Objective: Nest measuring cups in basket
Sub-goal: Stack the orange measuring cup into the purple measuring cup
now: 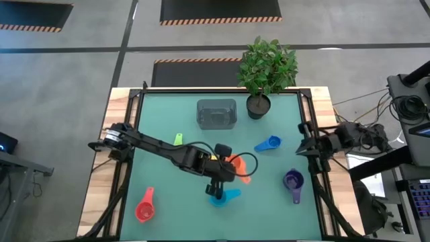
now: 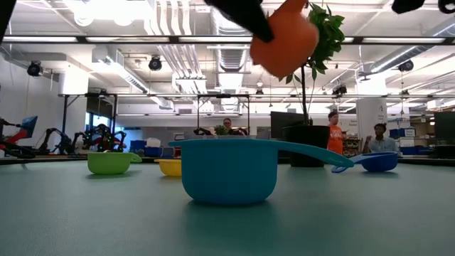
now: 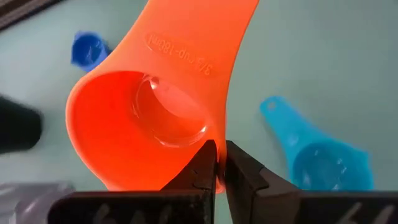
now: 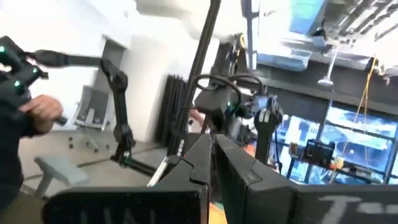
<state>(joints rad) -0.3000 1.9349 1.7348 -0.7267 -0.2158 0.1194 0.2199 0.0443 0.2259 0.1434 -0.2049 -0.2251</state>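
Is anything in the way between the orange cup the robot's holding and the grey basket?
Nothing visible. The left gripper holds the orange cup lifted off the table, and the mat up to the basket is bare; the green cup lies off to the side.

Light-blue cup (image 2: pixel 229 173) sits upright on the table (image 2: pixel 85 220), nearest the camera, handle pointing right. Orange cup (image 2: pixel 290 35) hangs above it — clear of the surface, dark gripper part at its upper left. Behind: green cup (image 2: pixel 110 163), yellow cup (image 2: pixel 170 167), darker blue cup (image 2: pixel 377 162) — and a plant pot (image 2: pixel 309 146).
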